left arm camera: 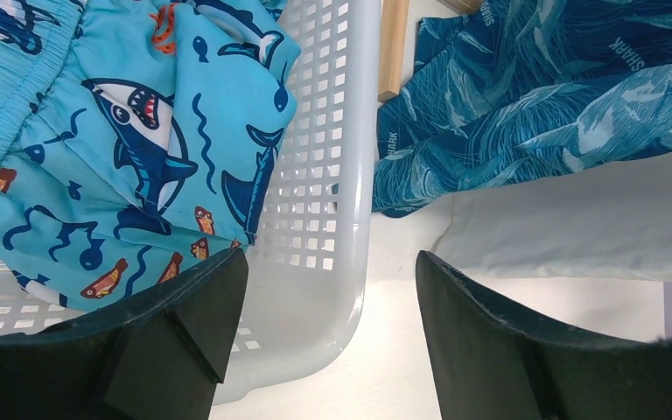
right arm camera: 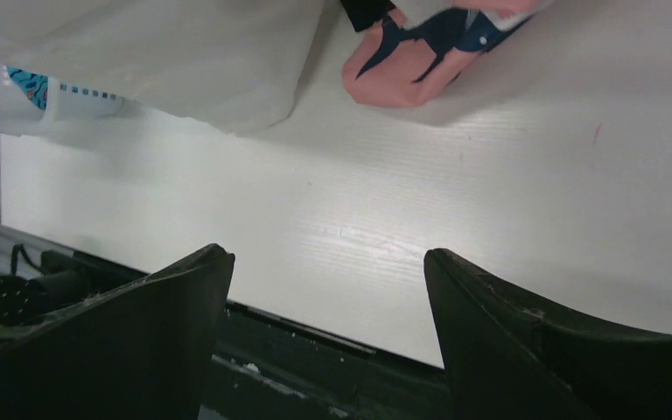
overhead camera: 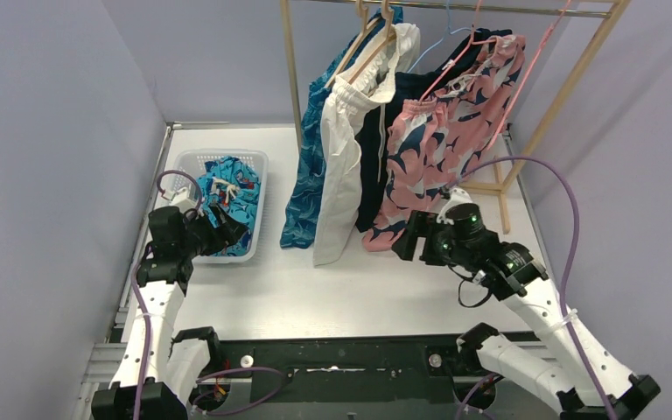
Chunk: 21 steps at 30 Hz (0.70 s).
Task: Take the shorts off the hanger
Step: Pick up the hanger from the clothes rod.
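Closest to us are the black fingers [left arm camera: 184, 324] of our left hand [overhead camera: 227, 229], spread wide with nothing between them. They hover over the near right corner of a white perforated plastic basket [left arm camera: 332, 131] that stands on the left of the white worktop [overhead camera: 359, 289]. We see the teal shark-print fabric shorts [overhead camera: 232, 188] lying crumpled inside that basket, off any hanger.

Our right hand [overhead camera: 409, 236] is low over the worktop with its jaws also well apart and empty. It points toward the lower hem of the pink-and-navy shark-print shorts [overhead camera: 442, 131], close to it but not touching.

Four pairs hang from a light wooden clothes rack [overhead camera: 290, 61] at the back. From left to right they are the blue leaf-pattern shorts [overhead camera: 311, 175], the white drawstring shorts [overhead camera: 346, 149], the plain navy shorts [overhead camera: 374, 149] and the pink shark-print pair. All their hems reach down to the worktop. The white pair hangs on a wooden hanger [overhead camera: 363, 52] and the pink pair on a thin pink hanger [overhead camera: 525, 70].
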Tool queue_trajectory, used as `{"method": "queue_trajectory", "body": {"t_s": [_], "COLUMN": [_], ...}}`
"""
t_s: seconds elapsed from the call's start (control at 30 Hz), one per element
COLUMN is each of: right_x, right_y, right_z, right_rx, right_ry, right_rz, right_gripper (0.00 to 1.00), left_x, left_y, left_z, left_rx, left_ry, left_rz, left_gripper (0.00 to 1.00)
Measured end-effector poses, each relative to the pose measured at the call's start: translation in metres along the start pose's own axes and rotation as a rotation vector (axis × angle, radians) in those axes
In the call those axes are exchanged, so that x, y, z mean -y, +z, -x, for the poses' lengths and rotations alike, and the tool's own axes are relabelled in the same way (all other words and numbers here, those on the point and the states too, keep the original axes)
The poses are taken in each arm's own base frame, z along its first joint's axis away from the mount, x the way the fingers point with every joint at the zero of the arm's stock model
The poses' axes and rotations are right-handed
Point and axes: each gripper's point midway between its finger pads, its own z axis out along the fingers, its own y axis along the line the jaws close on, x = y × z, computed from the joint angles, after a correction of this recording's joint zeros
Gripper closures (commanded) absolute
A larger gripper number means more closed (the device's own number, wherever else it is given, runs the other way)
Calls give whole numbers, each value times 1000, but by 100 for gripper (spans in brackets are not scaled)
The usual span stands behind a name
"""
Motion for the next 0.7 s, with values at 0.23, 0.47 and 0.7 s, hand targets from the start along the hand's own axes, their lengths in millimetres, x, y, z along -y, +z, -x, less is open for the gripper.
{"method": "queue_trajectory", "body": {"t_s": [0.23,0.47,0.7], "right_x": [-29,-77,-83], "right_y": [-8,-23,-45], "right_z": [37,131,213], "right_rx": [200,438,609], "right_ry": [-106,-171,-108], "right_rz": [-101,-123,-126], "right_gripper": [16,1,1], "left_x": [-1,-3,-8], "left_y": [1,3,7], "left_z": [-1,-2,-6], "left_rx": [-6,-14,-36], "left_ry": [-3,-8,-22], "left_rz": [4,9,23], "left_gripper": [30,30,30]}}
